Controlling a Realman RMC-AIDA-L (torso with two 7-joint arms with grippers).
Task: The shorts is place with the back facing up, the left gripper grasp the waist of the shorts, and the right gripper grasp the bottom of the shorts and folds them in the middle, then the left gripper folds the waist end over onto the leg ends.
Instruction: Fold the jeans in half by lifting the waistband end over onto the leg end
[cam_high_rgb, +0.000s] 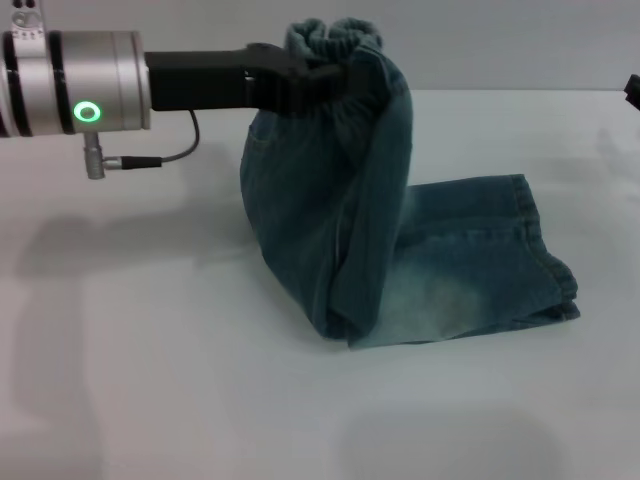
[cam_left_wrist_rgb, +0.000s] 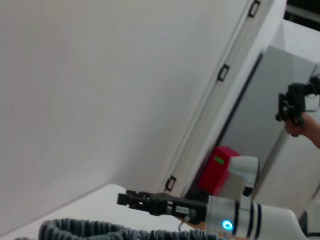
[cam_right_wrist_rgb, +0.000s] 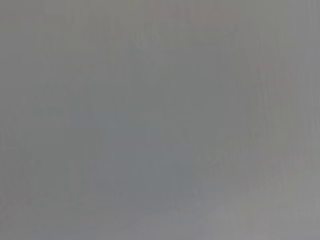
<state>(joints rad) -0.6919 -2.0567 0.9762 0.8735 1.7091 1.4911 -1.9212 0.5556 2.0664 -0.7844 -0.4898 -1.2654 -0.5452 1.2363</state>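
The blue denim shorts (cam_high_rgb: 400, 230) are folded lengthwise, and the leg ends (cam_high_rgb: 520, 260) lie flat on the white table (cam_high_rgb: 150, 380). My left gripper (cam_high_rgb: 320, 76) reaches in from the left and is shut on the elastic waist (cam_high_rgb: 335, 38), holding it high so the upper half hangs down. The gathered waistband (cam_left_wrist_rgb: 100, 231) also shows in the left wrist view. My right gripper (cam_left_wrist_rgb: 131, 200) hovers off to the right, apart from the shorts; only a dark sliver (cam_high_rgb: 633, 88) of it shows in the head view. The right wrist view is plain grey.
A pale wall (cam_high_rgb: 500, 40) runs behind the table. Beyond the right arm, the left wrist view shows a red box (cam_left_wrist_rgb: 216, 170), a grey cabinet (cam_left_wrist_rgb: 260, 125), and a person's hand with a black device (cam_left_wrist_rgb: 295, 112).
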